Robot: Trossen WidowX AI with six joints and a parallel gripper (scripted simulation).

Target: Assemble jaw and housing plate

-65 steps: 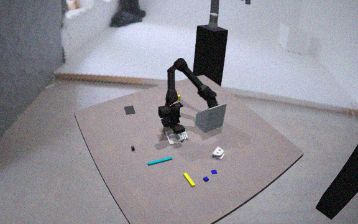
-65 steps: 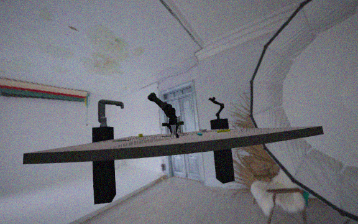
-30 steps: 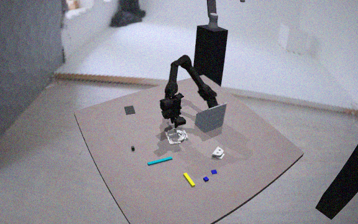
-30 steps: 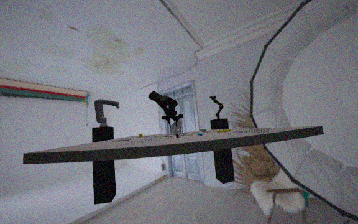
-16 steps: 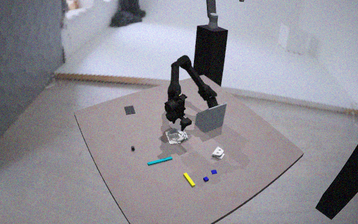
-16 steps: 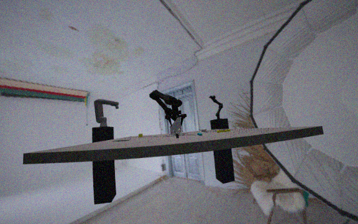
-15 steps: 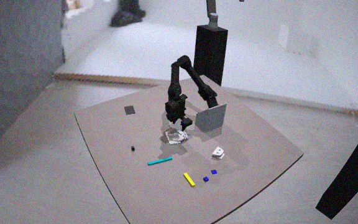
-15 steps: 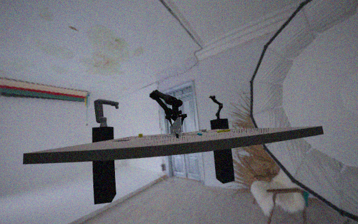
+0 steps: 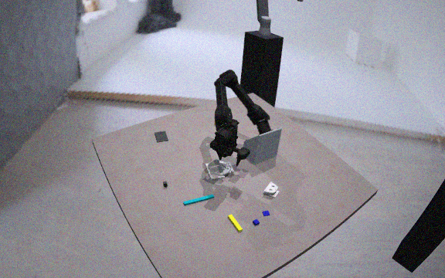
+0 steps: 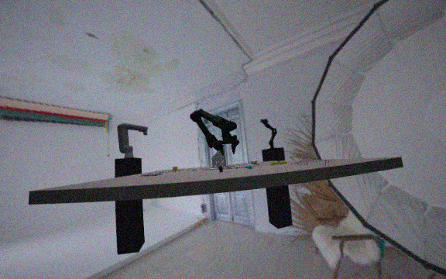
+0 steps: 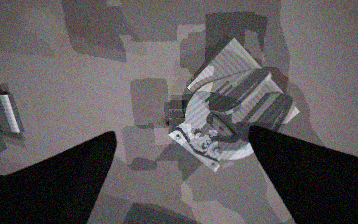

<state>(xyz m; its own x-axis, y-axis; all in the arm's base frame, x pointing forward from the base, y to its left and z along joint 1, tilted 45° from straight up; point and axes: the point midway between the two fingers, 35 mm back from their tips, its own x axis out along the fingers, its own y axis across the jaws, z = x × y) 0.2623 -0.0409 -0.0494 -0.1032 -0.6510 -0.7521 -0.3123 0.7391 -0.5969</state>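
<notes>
My gripper [image 9: 229, 161] [image 11: 183, 135] is open and empty, above and beside the pale base assembly [image 9: 212, 175] [image 11: 235, 52]. In the wrist view two long grey jaws, one jaw [image 11: 250, 89] and the other jaw [image 11: 276, 111], lie side by side over the base. Pale toothed parts [image 11: 207, 144] show near their lower ends; shadows and noise hide whether the teeth mesh and how each jaw sits on its pin. A white piece with dark holes [image 9: 271, 188], apparently the housing plate, lies on the table away from the base, looking tilted.
A grey upright panel [image 9: 263, 147] stands close beside the arm. A teal bar [image 9: 198, 200], a yellow bar [image 9: 235, 223], two blue pieces [image 9: 266, 213] [image 9: 256, 222], a small black block [image 9: 164, 184] and a dark square [image 9: 161, 137] lie on the table [image 9: 137, 166].
</notes>
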